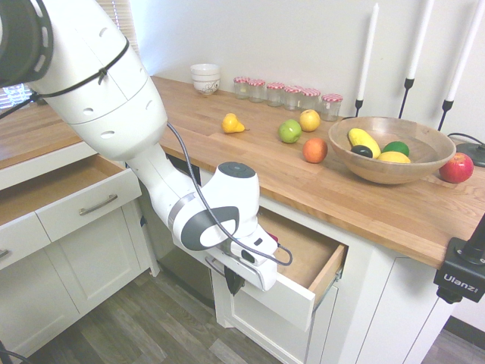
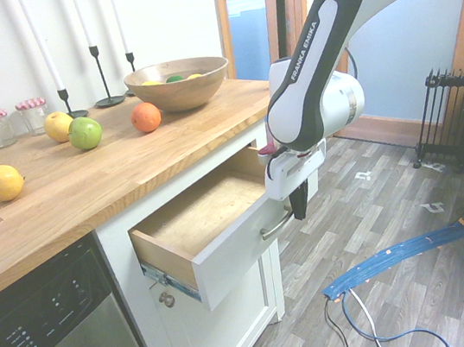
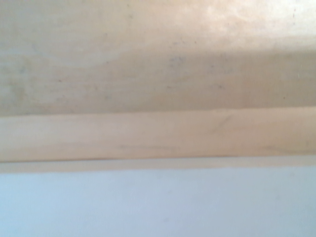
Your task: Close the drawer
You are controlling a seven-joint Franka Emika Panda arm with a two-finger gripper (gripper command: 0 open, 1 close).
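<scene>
I'm working in a home kitchen: wood counter (image 1: 250, 163), white cabinets (image 1: 83, 258), dishwasher (image 2: 47, 341), fruit bowl (image 1: 386, 155), jars (image 1: 288, 95) and candlesticks (image 1: 367, 57) along the wall.

The drawer (image 1: 303, 262) stands partly out from under the tabletop (image 1: 356, 201), and the hand (image 2: 299, 203) hangs right in front of its panel, against the handle (image 2: 276, 225). Up on the tabletop, a bowl (image 1: 386, 171) holds fruit, an orange (image 1: 314, 150) just beside it, jars (image 1: 288, 93) lined along the wall behind.
</scene>
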